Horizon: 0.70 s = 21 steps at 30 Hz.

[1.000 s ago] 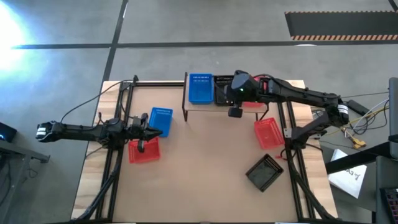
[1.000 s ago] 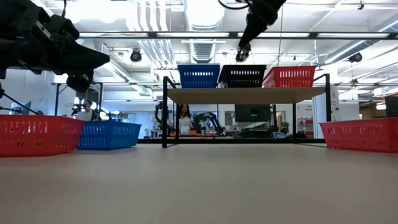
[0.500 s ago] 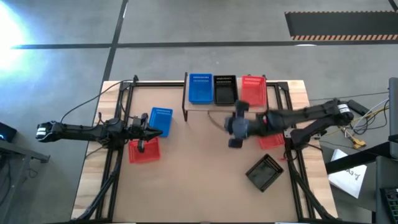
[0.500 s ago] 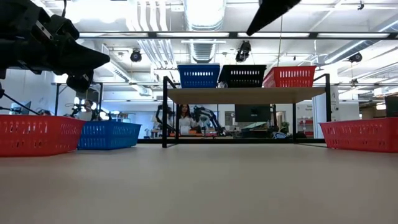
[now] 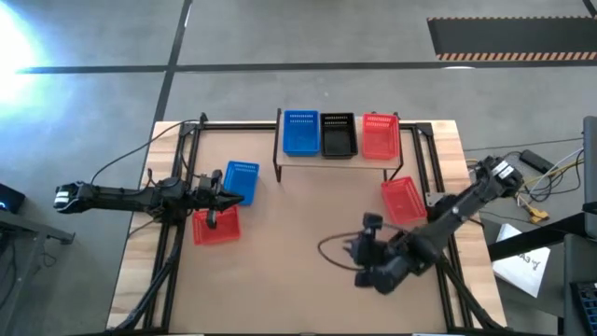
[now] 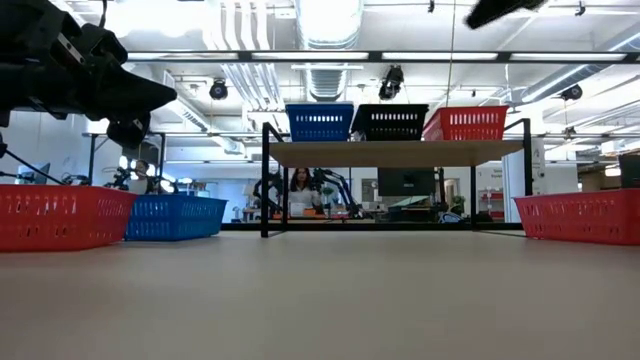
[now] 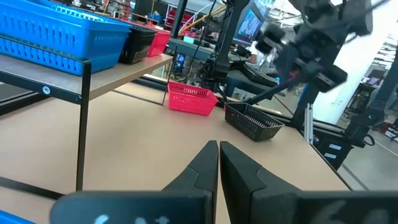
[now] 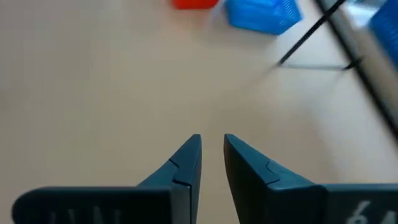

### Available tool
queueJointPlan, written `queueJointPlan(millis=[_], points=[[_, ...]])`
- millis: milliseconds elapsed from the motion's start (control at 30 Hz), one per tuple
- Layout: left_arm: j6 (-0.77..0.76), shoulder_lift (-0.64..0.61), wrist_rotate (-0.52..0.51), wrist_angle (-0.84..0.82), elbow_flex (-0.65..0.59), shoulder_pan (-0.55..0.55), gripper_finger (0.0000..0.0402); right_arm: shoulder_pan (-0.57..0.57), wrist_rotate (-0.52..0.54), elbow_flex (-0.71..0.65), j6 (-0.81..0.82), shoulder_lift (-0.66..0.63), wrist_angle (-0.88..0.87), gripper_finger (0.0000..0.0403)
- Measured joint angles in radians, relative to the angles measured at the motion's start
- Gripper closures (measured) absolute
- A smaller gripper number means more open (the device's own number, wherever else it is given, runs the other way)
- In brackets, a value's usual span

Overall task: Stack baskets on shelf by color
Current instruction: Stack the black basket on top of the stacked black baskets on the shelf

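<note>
The shelf [image 5: 326, 160] stands at the table's far edge and carries three baskets side by side: a blue one [image 5: 300, 133], a black one [image 5: 338, 135] and a red one [image 5: 380, 137]. On the table lie a blue basket [image 5: 241, 180], a red basket [image 5: 215, 227] and another red basket [image 5: 403, 199]. A black basket [image 7: 252, 121] sits near the right side, mostly hidden under my right arm in the high view. My left gripper [image 5: 216, 202] is shut and hovers above the left red basket. My right gripper [image 8: 212, 140] is narrowly open, above the table near the black basket.
Black frame rails [image 5: 177, 243] run along the table's left and right sides. A cable loop [image 5: 326, 247] hangs beside my right wrist. Bare tabletop [image 5: 298, 233] lies between the two arms. People and equipment show in the room behind the shelf [image 6: 295, 190].
My right arm has swung from above the black basket on the shelf toward the table's near edge, ending well above the near right part of the table by the black basket. The baskets have stayed where they were.
</note>
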Motion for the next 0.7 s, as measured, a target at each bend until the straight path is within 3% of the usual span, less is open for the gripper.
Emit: queueJointPlan(millis=[133, 400, 500, 700], points=[[0.0, 0.0, 0.0, 0.0, 0.0, 0.0, 0.0402, 0.061, -0.074, 0.0, 0.209, 0.05, -0.049, 0.0347], [0.0, 0.001, 0.0, 0.0, 0.0, 0.0, 0.0402, 0.122, -0.312, 0.0, 0.808, 0.138, -0.29, 0.0335], [0.0, 0.0, 0.0, 0.0, 0.0, 0.0, 0.0402, 0.148, -0.375, 0.0, 0.91, 0.159, -0.317, 0.0316], [0.0, 0.0, 0.0, 0.0, 0.0, 0.0, 0.0402, 0.188, -0.374, -0.001, 1.001, 0.152, -0.316, 0.0267]])
